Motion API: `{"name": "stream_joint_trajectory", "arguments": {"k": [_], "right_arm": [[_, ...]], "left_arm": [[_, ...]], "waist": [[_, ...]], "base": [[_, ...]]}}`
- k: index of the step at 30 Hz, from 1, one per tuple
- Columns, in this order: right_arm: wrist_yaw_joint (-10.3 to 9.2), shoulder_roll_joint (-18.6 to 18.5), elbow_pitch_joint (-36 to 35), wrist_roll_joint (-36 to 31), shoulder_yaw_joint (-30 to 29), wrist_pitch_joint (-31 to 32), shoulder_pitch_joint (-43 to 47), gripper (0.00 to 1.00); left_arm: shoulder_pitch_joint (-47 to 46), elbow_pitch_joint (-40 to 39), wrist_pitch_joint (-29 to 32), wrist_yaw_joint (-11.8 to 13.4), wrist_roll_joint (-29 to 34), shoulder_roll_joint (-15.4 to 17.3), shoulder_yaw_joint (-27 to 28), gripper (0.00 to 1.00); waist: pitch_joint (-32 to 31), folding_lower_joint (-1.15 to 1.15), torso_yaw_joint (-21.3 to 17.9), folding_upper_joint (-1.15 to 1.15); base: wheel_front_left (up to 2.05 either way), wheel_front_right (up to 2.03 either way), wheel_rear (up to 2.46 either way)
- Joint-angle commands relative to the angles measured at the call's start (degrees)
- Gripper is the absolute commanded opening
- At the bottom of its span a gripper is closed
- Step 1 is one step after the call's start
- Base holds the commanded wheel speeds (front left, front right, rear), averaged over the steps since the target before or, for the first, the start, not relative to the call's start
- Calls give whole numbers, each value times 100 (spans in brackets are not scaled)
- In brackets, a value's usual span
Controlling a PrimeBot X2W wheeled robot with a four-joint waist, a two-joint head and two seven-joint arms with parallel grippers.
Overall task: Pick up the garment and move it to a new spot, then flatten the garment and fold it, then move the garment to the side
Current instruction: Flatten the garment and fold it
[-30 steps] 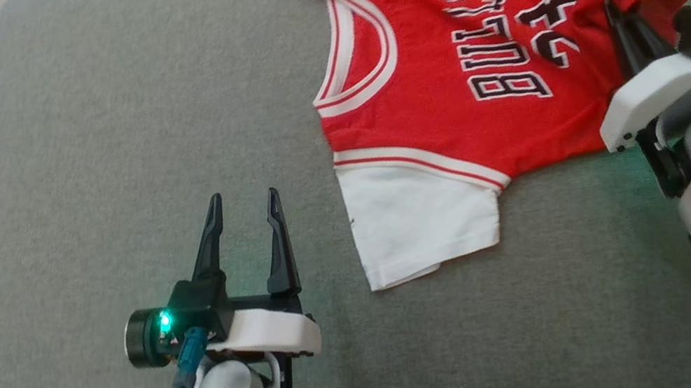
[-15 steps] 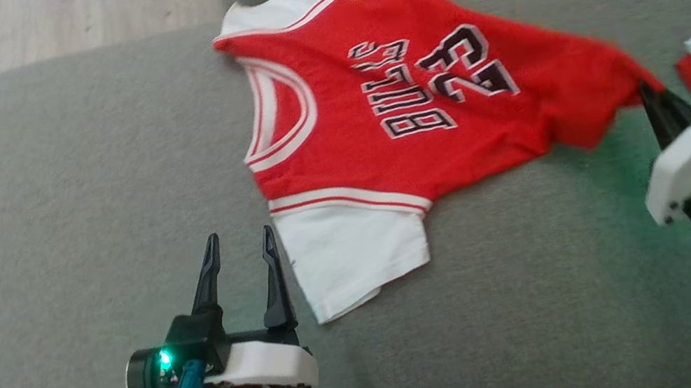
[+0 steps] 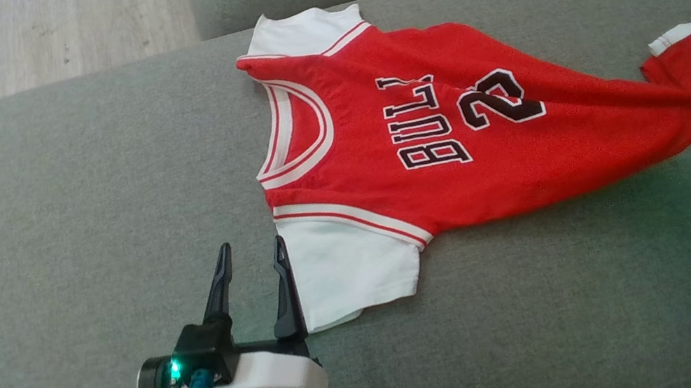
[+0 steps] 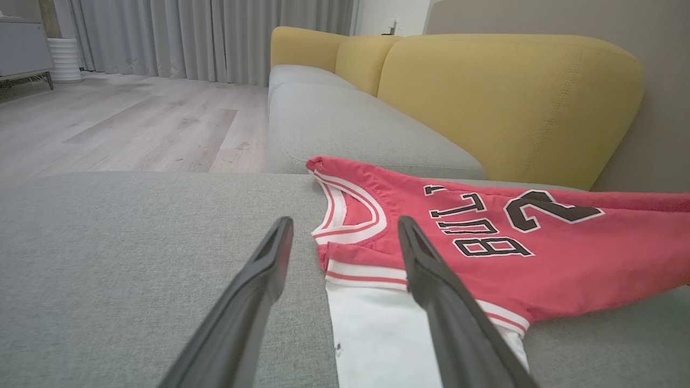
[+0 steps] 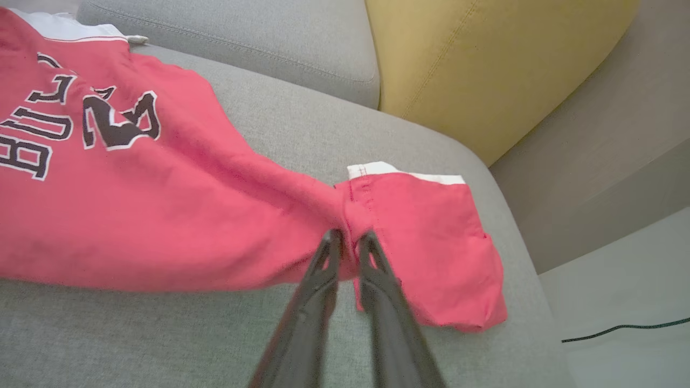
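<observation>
Pinching the red Bulls jersey (image 3: 523, 155), the right gripper (image 5: 349, 240) is clamped; the left gripper (image 3: 253, 244) hovers agape beside its white sleeve (image 3: 352, 271).

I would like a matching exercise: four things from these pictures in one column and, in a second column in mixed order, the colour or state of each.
Column 1
1. left gripper
2. right gripper
3. backrest
4. seat cushion

Column 2
a. grey, with the garment lying on it
b. shut on a bunch of the garment's red cloth
c. yellow
d. open, holding nothing

Pairs: 1-d, 2-b, 3-c, 4-a
</observation>
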Motion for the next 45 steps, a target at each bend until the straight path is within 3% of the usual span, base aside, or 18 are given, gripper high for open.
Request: {"name": "stream_joint_trajectory", "arguments": {"k": [1,7,12,16,19,25,30,37,41,45], "right_arm": [[37,-122,-274,-214,-15,-133,-214,100],[37,140,-514,-752,-163,-696,-412,100],[37,613,-790,-896,-300,-1718,-476,100],[37,1101,-904,-656,-87,-2496,-189,100],[37,1366,-946,-465,416,-3003,210,100],[37,1521,-988,-272,654,-3213,400,100],[37,1574,-978,-176,625,-3286,396,100],[37,1592,-829,64,741,-3463,307,100],[37,1593,-729,180,729,-3552,269,100],[37,1594,-653,262,713,-3615,247,100]], "left_arm": [[-197,-142,-46,-41,70,-35,201,100],[-213,-98,-46,-79,115,-46,261,100],[-189,-73,-46,-113,163,-50,306,100],[-155,-51,-46,-120,203,-49,321,100],[-165,-26,-46,-140,251,8,309,100],[-598,-12,195,-266,510,168,68,100],[-1341,273,799,-278,679,173,-61,100],[-2250,1656,1746,-128,933,418,-113,100],[-2591,2317,1753,69,1083,565,-87,100],[-2772,2781,1719,6,1061,541,-109,100]], "waist": [[22,0,53,0],[28,0,102,0],[-6,0,93,0],[-54,0,44,0],[-46,0,-98,0],[72,0,-324,0],[323,0,-547,0],[640,0,-909,0],[749,0,-1034,0],[785,0,-1077,0]], "base": [[0,0,0],[0,0,0],[0,0,0],[0,0,0],[0,0,0],[0,0,0],[0,0,0],[0,0,0],[0,0,0],[0,0,0]]}}
